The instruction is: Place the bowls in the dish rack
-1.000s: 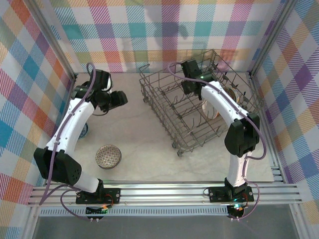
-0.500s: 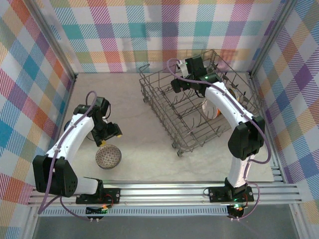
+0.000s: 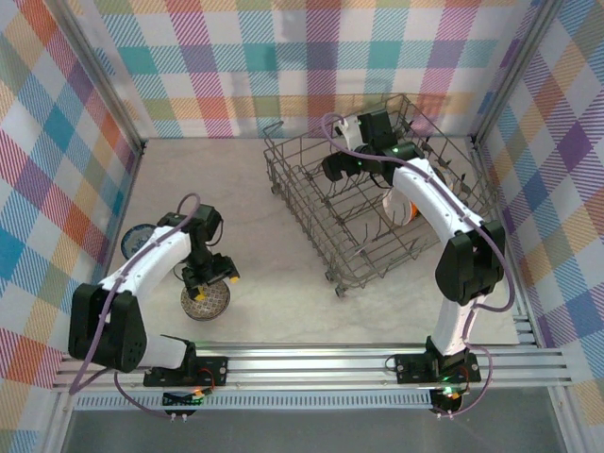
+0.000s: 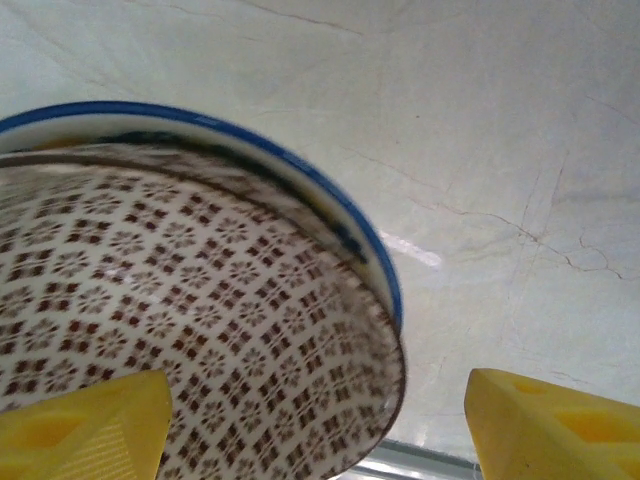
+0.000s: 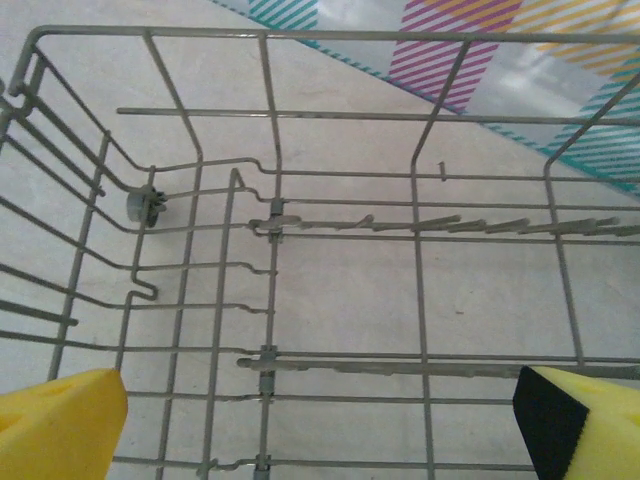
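Note:
A bowl (image 3: 213,306) with a grey mosaic inside sits on the table near the front left. My left gripper (image 3: 215,286) hangs just over its far edge, open. In the left wrist view this bowl (image 4: 190,300) has a brown rim and a brown patterned inside. One yellow finger (image 4: 85,428) is over its inside and the other stands clear outside the rim. The dish rack (image 3: 311,212) stands at the right. My right gripper (image 3: 338,168) is inside it, open, with nothing but rack wires (image 5: 330,360) between its fingers. An orange bowl (image 3: 406,211) stands in the rack, partly behind the right arm.
A blue bowl (image 3: 135,236) lies by the left wall, partly hidden by my left arm. Checked walls close in the table on three sides. Bare tabletop (image 3: 264,274) lies between the left arm and the rack. A metal rail (image 3: 302,363) runs along the near edge.
My left gripper has come from the back of the table toward the front and down over the mosaic bowl, opening wider. My right gripper has shifted left inside the rack.

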Motion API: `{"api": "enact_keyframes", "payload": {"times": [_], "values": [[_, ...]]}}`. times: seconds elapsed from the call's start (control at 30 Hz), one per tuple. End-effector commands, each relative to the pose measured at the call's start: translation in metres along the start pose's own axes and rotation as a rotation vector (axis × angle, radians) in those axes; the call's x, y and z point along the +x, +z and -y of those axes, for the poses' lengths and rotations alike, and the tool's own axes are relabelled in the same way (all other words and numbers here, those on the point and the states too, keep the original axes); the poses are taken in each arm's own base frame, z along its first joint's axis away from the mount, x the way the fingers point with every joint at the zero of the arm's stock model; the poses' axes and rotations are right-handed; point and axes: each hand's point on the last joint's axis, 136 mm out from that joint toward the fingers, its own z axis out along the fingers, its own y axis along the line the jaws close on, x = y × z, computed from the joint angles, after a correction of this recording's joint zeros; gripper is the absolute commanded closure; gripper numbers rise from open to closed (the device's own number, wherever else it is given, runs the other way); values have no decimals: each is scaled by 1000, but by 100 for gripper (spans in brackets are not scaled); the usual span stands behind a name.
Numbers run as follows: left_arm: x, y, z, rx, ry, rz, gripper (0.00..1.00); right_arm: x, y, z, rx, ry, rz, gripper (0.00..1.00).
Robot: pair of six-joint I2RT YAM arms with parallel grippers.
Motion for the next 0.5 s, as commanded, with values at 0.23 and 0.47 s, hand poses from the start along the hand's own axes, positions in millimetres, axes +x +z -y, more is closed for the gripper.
{"api": "enact_keyframes", "payload": {"times": [0.23,0.47], "values": [[-4,33,14,-19,55,-65,27,0,-22,-3,-14,40,26,1],[-7,44,25,11,100,-95,49,7,-26,2,24,42,12,1]]}}
